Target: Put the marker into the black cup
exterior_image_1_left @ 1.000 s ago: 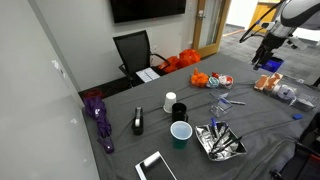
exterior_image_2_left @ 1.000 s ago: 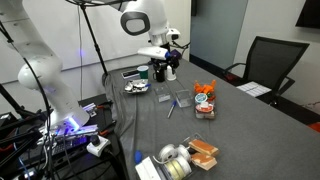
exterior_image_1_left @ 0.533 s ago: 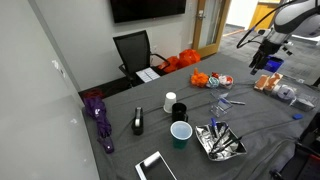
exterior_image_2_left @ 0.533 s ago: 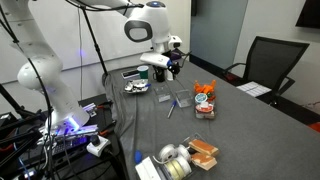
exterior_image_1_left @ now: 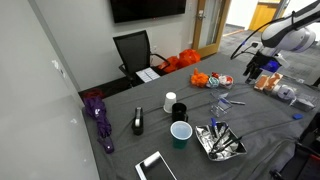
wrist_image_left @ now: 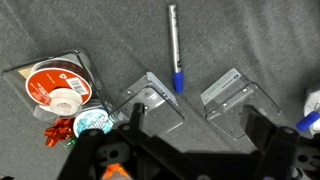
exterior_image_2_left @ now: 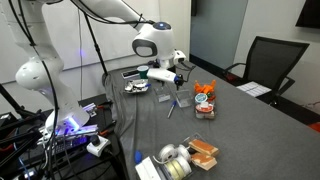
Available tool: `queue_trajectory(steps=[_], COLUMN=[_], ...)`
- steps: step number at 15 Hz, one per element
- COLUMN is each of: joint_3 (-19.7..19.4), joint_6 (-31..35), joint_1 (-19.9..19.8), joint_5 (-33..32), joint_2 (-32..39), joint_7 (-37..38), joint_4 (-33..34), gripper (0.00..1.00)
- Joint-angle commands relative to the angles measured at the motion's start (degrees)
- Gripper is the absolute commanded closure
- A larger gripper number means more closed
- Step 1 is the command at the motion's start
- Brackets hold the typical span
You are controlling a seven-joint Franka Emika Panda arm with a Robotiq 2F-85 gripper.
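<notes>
The marker (wrist_image_left: 174, 45) has a grey barrel and a blue cap and lies flat on the grey table, just ahead of my gripper in the wrist view; it also shows in an exterior view (exterior_image_2_left: 170, 108). My gripper (wrist_image_left: 198, 125) is open and empty and hovers above two clear plastic brackets (wrist_image_left: 152, 98) next to the marker. It also shows in both exterior views (exterior_image_1_left: 250, 72) (exterior_image_2_left: 178, 82). The black cup (exterior_image_1_left: 179, 110) stands upright farther along the table, between the white cup (exterior_image_1_left: 168, 102) and the green cup (exterior_image_1_left: 181, 133).
A clear pack of tape rolls and bows (wrist_image_left: 60, 85) lies beside the brackets. A foil tray of items (exterior_image_1_left: 220, 140), a purple umbrella (exterior_image_1_left: 98, 118), a black bottle (exterior_image_1_left: 138, 122), a tablet (exterior_image_1_left: 155, 166) and orange packs (exterior_image_1_left: 210, 79) are on the table. A black chair (exterior_image_1_left: 135, 50) stands behind.
My gripper has come down but is still well above the brackets and marker. The objects have not moved.
</notes>
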Motion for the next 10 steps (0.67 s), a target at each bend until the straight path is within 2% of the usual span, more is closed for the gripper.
queue_trajectory(steps=[1, 5, 10], joint_3=[3.88, 6.67, 8.60], joint_6=[3.28, 4.46, 10.81], joint_1=[-3.28, -4.20, -4.89], joint_5=[2.58, 1.58, -0.31], joint_2=[4.61, 8.48, 12.66], joint_7=[-3.53, -1.20, 1.25], joint_4=[1.38, 2.35, 3.19], gripper=[0.00, 0.00, 0.00])
